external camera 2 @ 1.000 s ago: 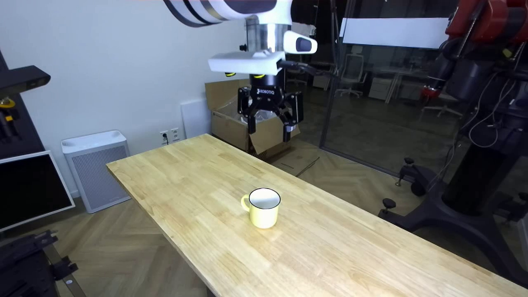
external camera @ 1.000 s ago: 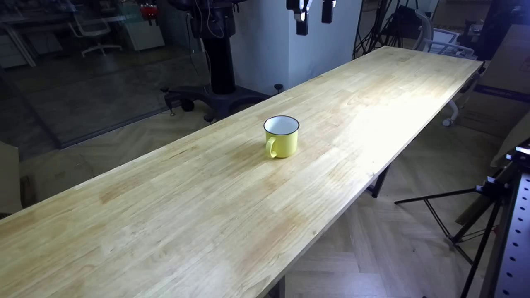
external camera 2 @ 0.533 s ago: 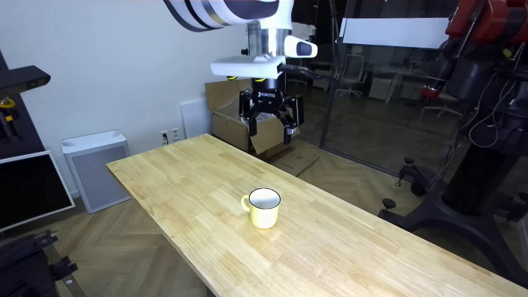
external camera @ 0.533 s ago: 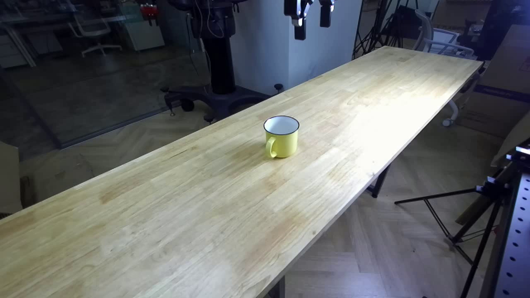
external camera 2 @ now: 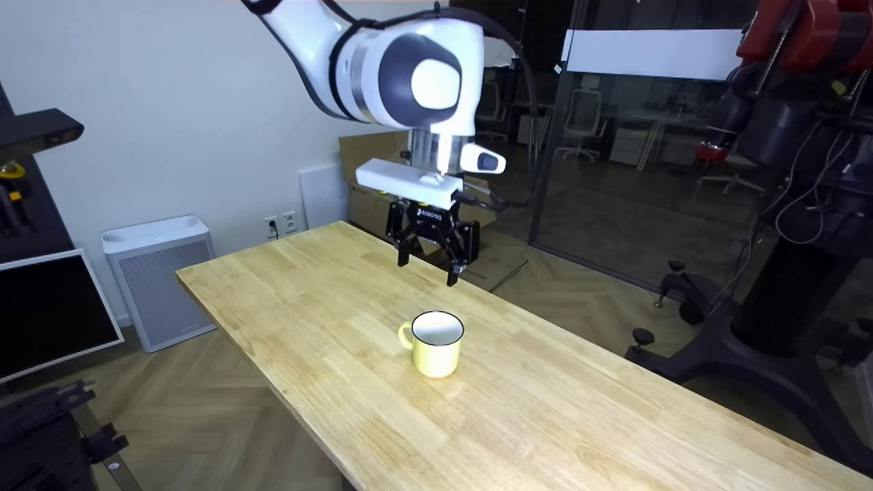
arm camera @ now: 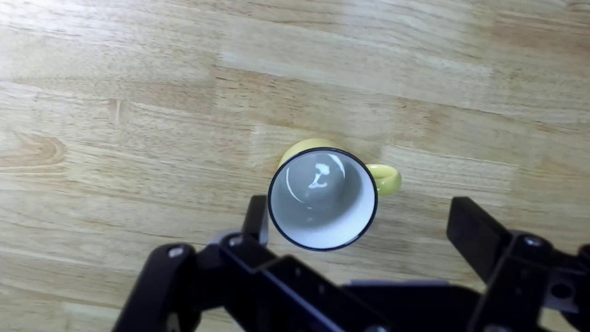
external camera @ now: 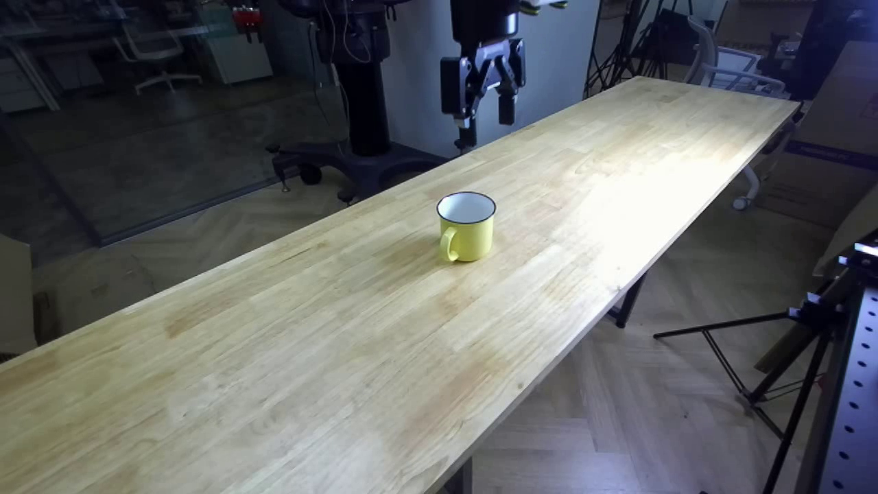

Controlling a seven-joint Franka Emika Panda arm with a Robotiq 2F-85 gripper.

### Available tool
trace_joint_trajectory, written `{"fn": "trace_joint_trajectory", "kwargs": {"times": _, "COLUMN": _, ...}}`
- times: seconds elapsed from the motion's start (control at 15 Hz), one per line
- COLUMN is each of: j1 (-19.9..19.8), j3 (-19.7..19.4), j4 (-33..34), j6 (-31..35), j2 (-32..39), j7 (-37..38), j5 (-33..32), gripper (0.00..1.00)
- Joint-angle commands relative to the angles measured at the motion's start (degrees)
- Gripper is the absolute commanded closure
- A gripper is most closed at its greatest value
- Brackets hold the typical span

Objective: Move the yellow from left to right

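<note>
Yellow cylindrical enamel-look mug (arm camera: pixel 322 196), white inside, stands upright below the empty, widely spread, jointed black fingers (arm camera: pixel 477 237), seemingly nearer one, so descending uncorrected could knock and topple it.

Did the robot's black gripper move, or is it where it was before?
Yes. In both exterior views the Robotiq gripper has come down, closer to the dark-rimmed yellow mug, which stands in the same spot on the wooden tabletop.
</note>
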Motion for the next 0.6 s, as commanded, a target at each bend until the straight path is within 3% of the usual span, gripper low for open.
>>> {"fn": "trace_joint_trajectory", "kwargs": {"times": 0.0, "j1": 1.0, "j3": -0.1, "j4": 6.8, "j6": 0.5, "j2": 7.7, "j7": 2.9, "j5": -2.6, "gripper": 0.0}}
{"fn": "trace_joint_trajectory", "kwargs": {"times": 0.33, "j1": 3.2, "j3": -0.5, "j4": 13.1, "j6": -0.3, "j2": 15.6, "j7": 5.3, "j5": -6.0, "gripper": 0.0}}
{"fn": "trace_joint_trajectory", "kwargs": {"times": 0.4, "j1": 1.6, "j3": 0.5, "j4": 8.7, "j6": 1.4, "j2": 12.4, "j7": 2.9, "j5": -4.5, "gripper": 0.0}}
{"fn": "trace_joint_trajectory", "kwargs": {"times": 0.53, "j1": 1.8, "j3": 0.6, "j4": 9.2, "j6": 1.6, "j2": 13.6, "j7": 2.9, "j5": -4.7, "gripper": 0.0}}
